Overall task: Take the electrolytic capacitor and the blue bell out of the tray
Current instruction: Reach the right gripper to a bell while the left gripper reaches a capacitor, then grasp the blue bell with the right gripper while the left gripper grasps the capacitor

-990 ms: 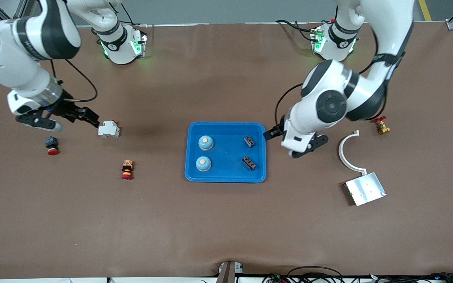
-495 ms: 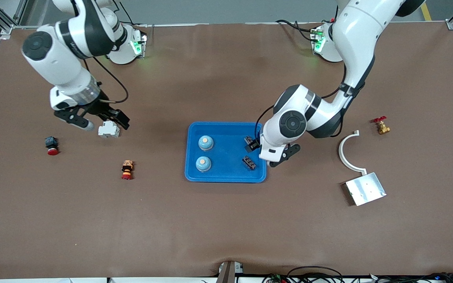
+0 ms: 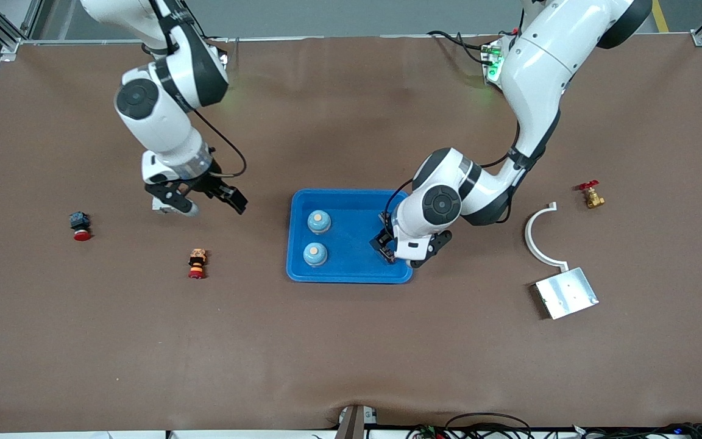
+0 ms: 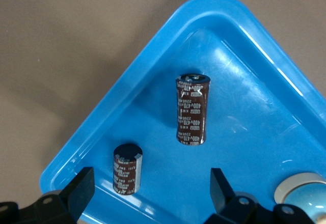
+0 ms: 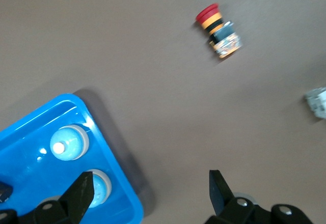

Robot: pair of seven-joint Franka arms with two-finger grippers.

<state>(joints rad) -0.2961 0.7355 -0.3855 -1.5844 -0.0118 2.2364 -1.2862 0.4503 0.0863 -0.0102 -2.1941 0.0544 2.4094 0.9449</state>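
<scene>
A blue tray (image 3: 351, 194) in the middle of the table holds two blue bells (image 3: 319, 221) (image 3: 315, 253) at the right arm's end. It holds two dark brown capacitors at the left arm's end. My left gripper (image 3: 397, 249) is open and empty over the capacitors. In the left wrist view the gripper (image 4: 151, 191) has one capacitor (image 4: 126, 169) between its fingers, untouched, and the other capacitor (image 4: 192, 109) lies farther off. My right gripper (image 3: 205, 204) is open and empty over bare table beside the tray. The right wrist view shows its gripper (image 5: 152, 191), the tray (image 5: 117, 168) and both bells (image 5: 69, 141) (image 5: 99, 186).
A white block (image 5: 318, 102) lies under the right gripper's outer finger. An orange-red button (image 3: 196, 263) and a red button on a black base (image 3: 80, 225) lie toward the right arm's end. A white curved bracket (image 3: 537, 238), a metal plate (image 3: 566, 292) and a brass valve (image 3: 590, 195) lie toward the left arm's end.
My left gripper has moved from beside the tray to over the capacitors. My right gripper has swept from near the red button, past the white block, toward the tray. Nothing was grasped.
</scene>
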